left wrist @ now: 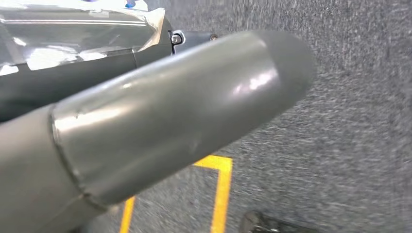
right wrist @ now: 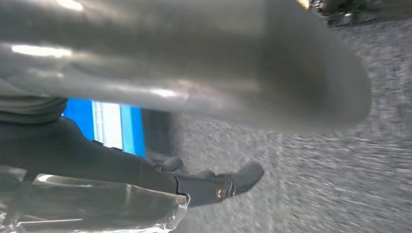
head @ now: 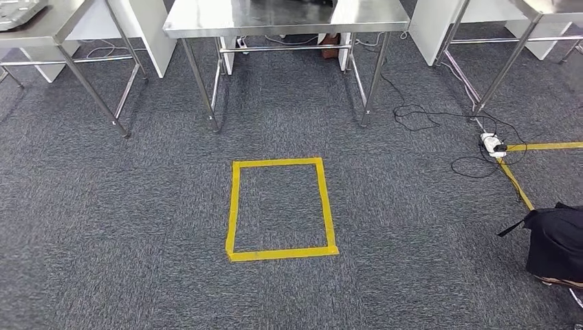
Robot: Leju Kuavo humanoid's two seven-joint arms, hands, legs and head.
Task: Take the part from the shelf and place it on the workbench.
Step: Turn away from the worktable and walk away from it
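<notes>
In the head view, steel workbenches stand ahead across grey carpet: one in the middle (head: 289, 17), one at the left (head: 48, 24) and one at the right (head: 543, 8). A pale metallic thing (head: 17, 10) lies on the left bench, cut off by the frame edge. My left hand (left wrist: 160, 121) hangs over the carpet, its thick grey thumb in front and a dark finger (left wrist: 177, 38) lying straight behind it under crinkled clear film. My right hand (right wrist: 194, 73) also hangs low, with its dark fingers (right wrist: 214, 187) stretched out apart from the thumb. Nothing lies in either hand.
A yellow tape rectangle (head: 280, 208) marks the floor ahead. At the right lie a power strip (head: 492, 143) with black cables, a yellow tape line (head: 515, 184) and a black bag (head: 555, 240). A blue and white panel (right wrist: 111, 126) stands behind my right hand.
</notes>
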